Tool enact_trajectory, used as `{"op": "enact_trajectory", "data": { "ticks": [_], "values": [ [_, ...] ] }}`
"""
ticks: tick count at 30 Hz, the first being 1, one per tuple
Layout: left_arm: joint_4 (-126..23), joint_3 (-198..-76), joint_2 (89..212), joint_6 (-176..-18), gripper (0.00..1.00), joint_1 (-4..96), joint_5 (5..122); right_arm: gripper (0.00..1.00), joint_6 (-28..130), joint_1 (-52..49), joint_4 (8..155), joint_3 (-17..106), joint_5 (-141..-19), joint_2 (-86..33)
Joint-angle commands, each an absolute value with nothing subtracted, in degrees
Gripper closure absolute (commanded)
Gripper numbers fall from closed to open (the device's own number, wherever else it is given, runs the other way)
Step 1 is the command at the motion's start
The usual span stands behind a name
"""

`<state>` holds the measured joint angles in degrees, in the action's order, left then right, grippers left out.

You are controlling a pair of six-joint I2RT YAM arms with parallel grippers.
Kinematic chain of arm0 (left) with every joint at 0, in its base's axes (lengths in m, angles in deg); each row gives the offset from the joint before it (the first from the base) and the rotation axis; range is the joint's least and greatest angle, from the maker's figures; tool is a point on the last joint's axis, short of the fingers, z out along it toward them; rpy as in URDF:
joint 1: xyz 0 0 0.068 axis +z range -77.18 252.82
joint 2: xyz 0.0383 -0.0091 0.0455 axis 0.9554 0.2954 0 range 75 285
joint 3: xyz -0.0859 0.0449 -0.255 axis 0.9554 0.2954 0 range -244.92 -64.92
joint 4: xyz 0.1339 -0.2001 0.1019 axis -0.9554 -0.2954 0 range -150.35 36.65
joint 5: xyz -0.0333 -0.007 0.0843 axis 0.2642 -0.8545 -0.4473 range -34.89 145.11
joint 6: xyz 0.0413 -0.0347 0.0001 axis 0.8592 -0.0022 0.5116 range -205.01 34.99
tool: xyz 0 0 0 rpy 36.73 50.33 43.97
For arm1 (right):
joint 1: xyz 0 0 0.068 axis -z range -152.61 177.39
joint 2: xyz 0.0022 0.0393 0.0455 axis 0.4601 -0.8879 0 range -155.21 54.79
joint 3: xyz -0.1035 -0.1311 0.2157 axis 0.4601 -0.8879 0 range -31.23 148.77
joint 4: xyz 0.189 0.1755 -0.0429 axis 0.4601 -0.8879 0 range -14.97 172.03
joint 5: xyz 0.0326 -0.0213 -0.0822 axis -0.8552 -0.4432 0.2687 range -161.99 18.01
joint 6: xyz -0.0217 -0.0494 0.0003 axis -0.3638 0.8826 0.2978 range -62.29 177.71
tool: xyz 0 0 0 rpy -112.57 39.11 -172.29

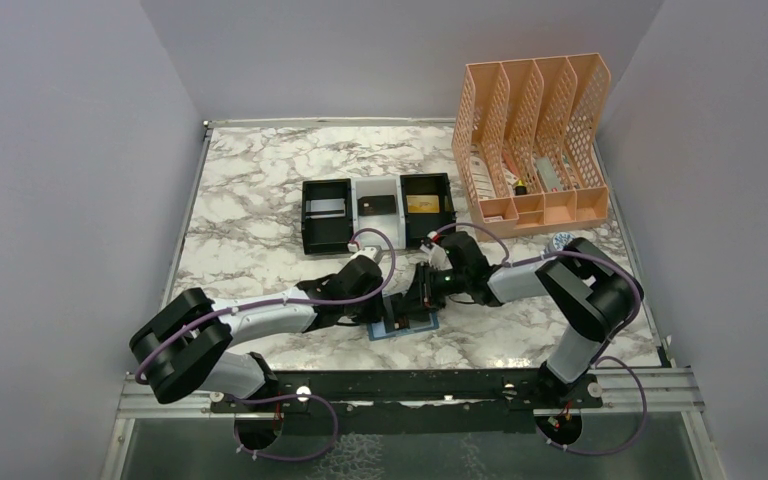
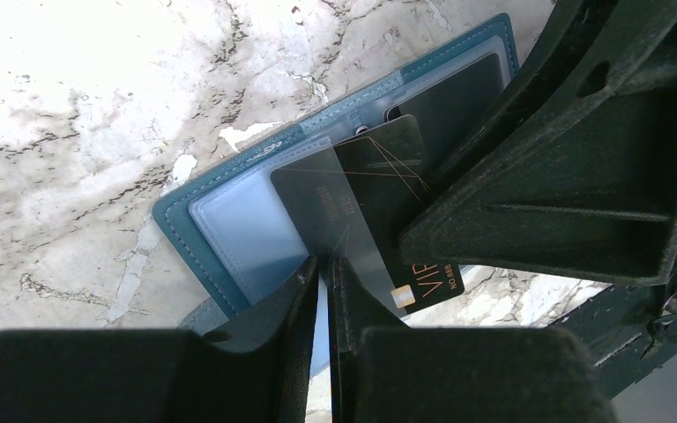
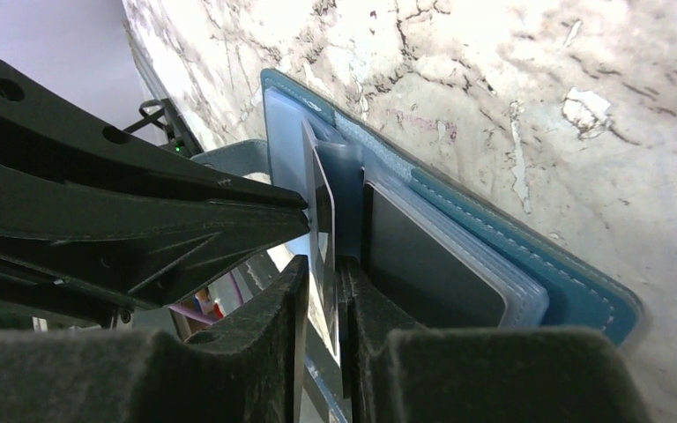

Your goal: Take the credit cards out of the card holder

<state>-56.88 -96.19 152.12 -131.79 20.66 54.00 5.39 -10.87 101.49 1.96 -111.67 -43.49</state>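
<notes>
The blue card holder (image 1: 407, 329) (image 2: 229, 220) (image 3: 529, 264) lies open on the marble, near the front middle. A black credit card (image 2: 361, 194) with gold lines and "VIP" sticks halfway out of a clear pocket. It shows edge-on in the right wrist view (image 3: 322, 211). My right gripper (image 1: 424, 292) (image 3: 322, 269) straddles that card, with a slit of light on one side of it. My left gripper (image 1: 392, 305) (image 2: 324, 264) has its fingers almost together, tips against the card's near edge. Another dark card (image 2: 458, 97) (image 3: 432, 256) sits in the other panel's pocket.
A black-and-white three-compartment tray (image 1: 377, 228) stands just behind the holder, with a card in each compartment. At the back right stands a peach mesh file organiser (image 1: 535, 140). The two grippers crowd each other over the holder.
</notes>
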Motion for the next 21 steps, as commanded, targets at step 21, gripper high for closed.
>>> {"op": "enact_trajectory", "data": {
  "ticks": [21],
  "values": [
    [-62.0, -94.8, 150.7, -131.3, 0.87, 20.4, 51.5, 0.91, 6.8, -12.1, 95.1, 3.0, -107.4, -38.9]
  ]
}}
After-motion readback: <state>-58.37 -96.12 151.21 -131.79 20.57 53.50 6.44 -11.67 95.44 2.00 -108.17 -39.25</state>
